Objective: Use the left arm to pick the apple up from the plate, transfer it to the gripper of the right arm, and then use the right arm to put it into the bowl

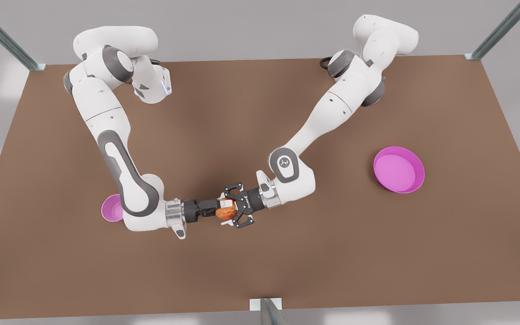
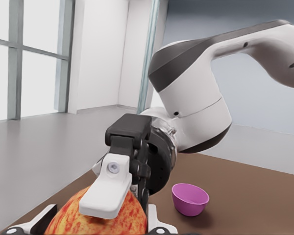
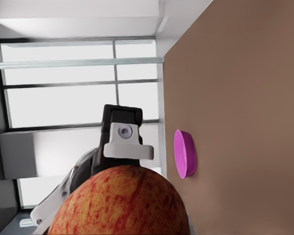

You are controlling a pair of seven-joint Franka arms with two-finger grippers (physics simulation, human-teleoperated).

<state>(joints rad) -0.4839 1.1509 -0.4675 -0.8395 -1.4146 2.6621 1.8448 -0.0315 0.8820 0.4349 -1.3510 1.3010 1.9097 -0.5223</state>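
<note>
apple (image 1: 226, 212) is in the air above the brown table (image 1: 260, 271), between the two grippers which meet nose to nose. left gripper (image 1: 232, 210), coming from the front view's right, has its jaws open around the apple. right gripper (image 1: 218, 209), coming from the front view's left, is grasping it, one white pad (image 2: 106, 194) lying on the skin. plate (image 1: 415, 180) is well apart at the front view's right. bowl (image 1: 110, 209) stands beside the right arm's elbow.
</note>
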